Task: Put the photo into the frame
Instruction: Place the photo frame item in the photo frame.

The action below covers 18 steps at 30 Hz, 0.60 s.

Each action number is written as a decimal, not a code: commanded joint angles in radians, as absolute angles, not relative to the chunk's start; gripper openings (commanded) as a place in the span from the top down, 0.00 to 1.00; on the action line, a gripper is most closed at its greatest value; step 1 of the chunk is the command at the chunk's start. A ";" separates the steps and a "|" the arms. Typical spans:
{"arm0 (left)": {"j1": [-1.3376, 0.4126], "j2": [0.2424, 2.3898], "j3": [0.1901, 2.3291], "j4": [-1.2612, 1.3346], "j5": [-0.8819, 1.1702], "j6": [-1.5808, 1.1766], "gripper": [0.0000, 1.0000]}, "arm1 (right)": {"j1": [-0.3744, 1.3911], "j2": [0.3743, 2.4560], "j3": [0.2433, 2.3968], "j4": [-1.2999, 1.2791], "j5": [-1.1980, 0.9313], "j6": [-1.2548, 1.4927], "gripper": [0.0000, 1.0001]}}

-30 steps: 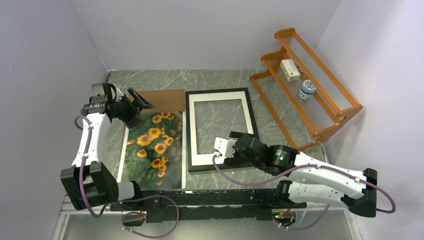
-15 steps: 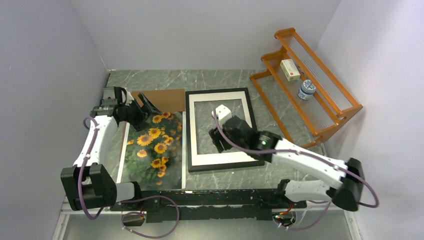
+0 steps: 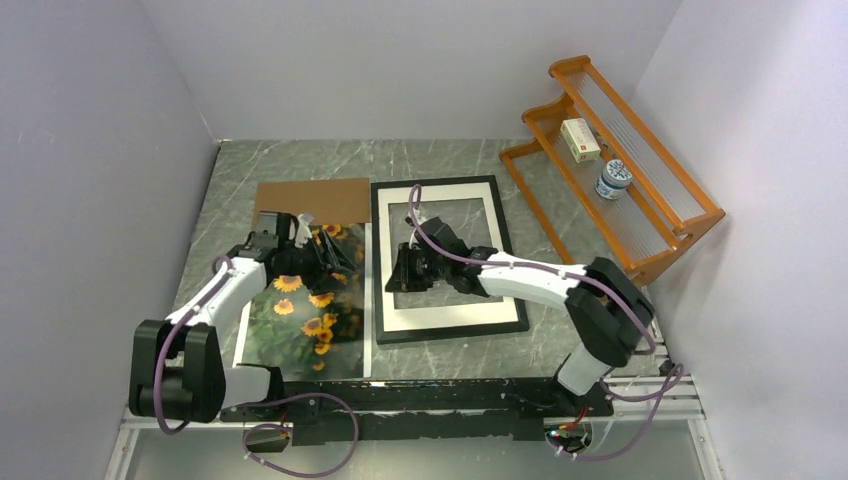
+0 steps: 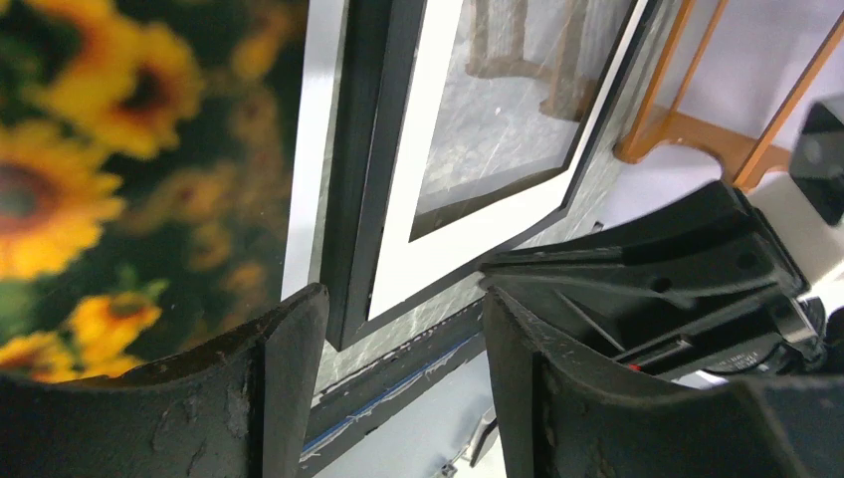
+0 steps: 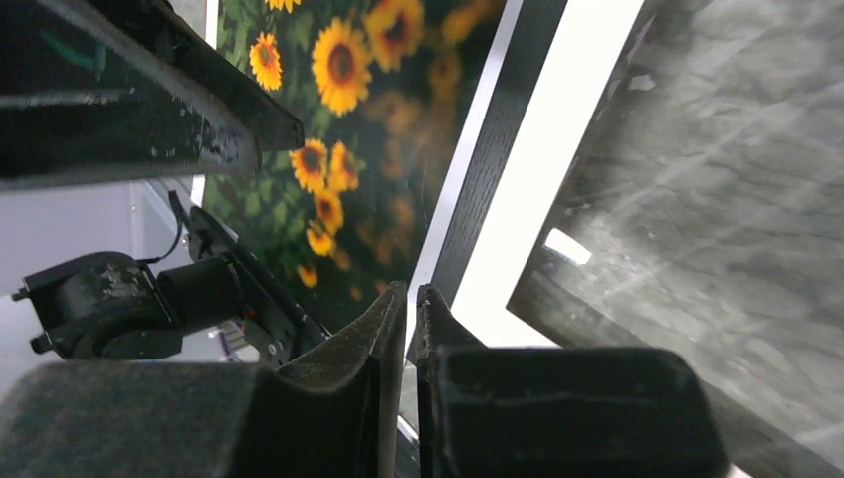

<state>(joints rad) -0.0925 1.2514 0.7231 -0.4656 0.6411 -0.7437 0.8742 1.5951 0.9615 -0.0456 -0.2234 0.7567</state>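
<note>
Now, my right gripper [image 5: 403, 299], pressed together at the frame [image 3: 377, 270], could shove it askew; my left gripper [image 4: 401, 299] hangs spread.

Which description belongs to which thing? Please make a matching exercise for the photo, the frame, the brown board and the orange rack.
1 photo
2 frame
3 brown board
4 orange rack

A far right, holds a box and a jar
B yellow and dark green
C plain, at the photo's far end
D black edge around a white mat

Pairs: 1-B, 2-D, 3-C, 4-A
</note>
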 commanded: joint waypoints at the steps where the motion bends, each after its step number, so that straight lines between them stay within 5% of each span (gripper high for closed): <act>1: -0.143 1.308 0.710 -0.342 0.665 -0.771 0.37 | 0.871 1.675 0.983 0.097 -0.349 0.881 0.89; 18: -0.261 1.501 0.751 -0.284 0.594 -0.781 0.42 | 0.835 1.797 0.949 0.078 -0.427 0.858 0.88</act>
